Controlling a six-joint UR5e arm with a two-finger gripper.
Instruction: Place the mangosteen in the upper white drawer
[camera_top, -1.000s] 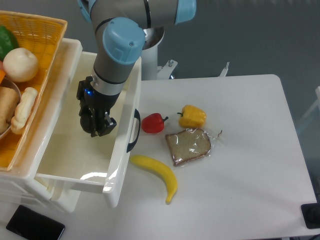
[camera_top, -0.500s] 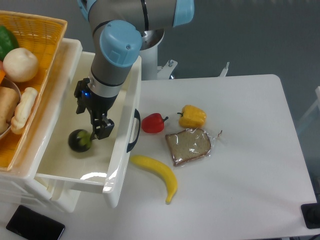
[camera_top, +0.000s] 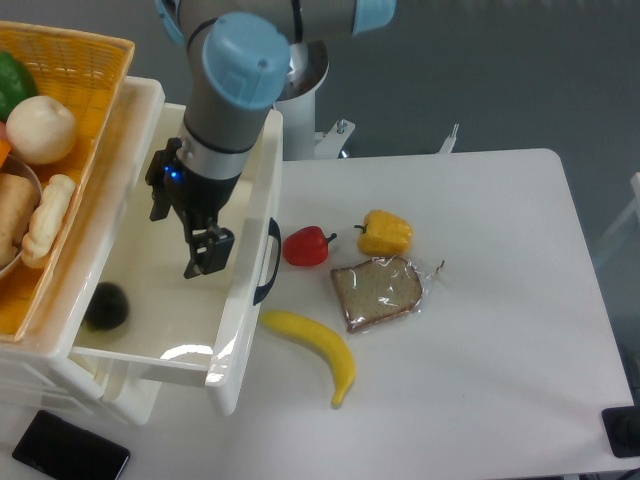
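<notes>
Mangosteen (camera_top: 105, 306), small, round, near-black, perhaps motion-blurred, inside the upper white drawer (camera_top: 240, 330); gripper (camera_top: 199, 258) parted, empty above.

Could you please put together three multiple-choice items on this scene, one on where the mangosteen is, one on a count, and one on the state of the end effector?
1. Where is the mangosteen?
A. On the table beside the banana
B. Inside the upper white drawer, near its left wall
C. In the orange basket

2. How many peppers lie on the white table?
A. One
B. Two
C. Three

3. What is the end effector doing?
A. Gripping the mangosteen
B. Holding the bread
C. Open and empty above the drawer

Answers:
1. B: the dark fruit sits on the drawer floor, apart from the end effector.
2. B: the red pepper and the yellow pepper lie by the bagged bread.
3. C: its fingers are parted with nothing between them.
</notes>
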